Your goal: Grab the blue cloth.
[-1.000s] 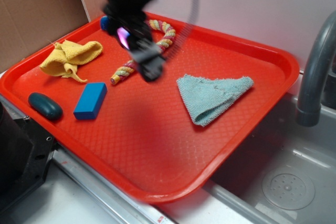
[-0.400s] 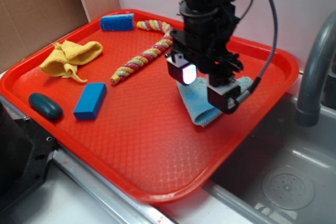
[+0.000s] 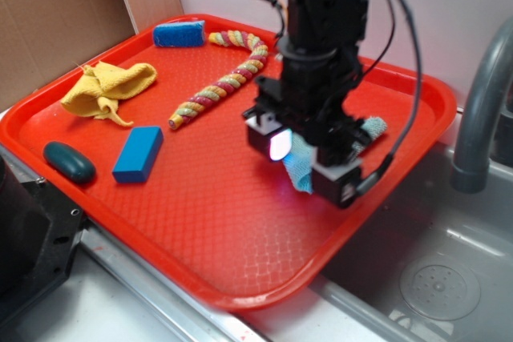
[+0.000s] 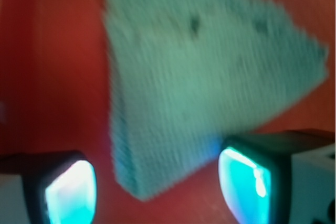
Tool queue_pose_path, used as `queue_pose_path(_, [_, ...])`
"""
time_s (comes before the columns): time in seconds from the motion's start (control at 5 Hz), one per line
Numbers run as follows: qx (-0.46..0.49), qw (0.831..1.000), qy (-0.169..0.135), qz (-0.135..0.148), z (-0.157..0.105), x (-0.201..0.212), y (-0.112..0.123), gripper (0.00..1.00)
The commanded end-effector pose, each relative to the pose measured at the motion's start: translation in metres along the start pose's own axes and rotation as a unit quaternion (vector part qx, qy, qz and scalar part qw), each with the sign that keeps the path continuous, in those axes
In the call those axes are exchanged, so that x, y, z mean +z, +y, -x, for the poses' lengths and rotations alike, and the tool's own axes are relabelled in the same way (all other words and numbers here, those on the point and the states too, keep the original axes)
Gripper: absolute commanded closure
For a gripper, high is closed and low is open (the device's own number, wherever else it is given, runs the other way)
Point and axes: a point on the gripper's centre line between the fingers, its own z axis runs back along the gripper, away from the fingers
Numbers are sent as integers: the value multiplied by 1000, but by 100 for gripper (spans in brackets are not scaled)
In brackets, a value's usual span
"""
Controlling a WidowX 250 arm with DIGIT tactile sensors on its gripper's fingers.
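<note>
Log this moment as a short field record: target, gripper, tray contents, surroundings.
target: blue cloth, flat on the red tray, mostly hidden under the arm in the exterior view
gripper: gripper open, fingers straddling the cloth's narrow corner, not closed on it
other tray items: yellow cloth, two blue blocks, striped rope, dark green oval object
surroundings: sink and grey faucet beside the tray
grasp status: not yet made

Pale teal blue cloth (image 4: 199, 82) on a red tray (image 3: 200, 222); yellow cloth (image 3: 108, 86); bright blue block (image 3: 138, 154).
</note>
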Motion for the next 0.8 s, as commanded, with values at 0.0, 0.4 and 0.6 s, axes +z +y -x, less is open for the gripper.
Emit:
queue_pose_path(0.0, [-38, 999, -14, 1, 3, -11, -4, 0])
queue_pose_path(0.4, [-70, 997, -26, -15, 4, -13, -4, 100])
queue_pose_path(0.6, [-92, 995, -37, -23, 7, -11, -3, 100])
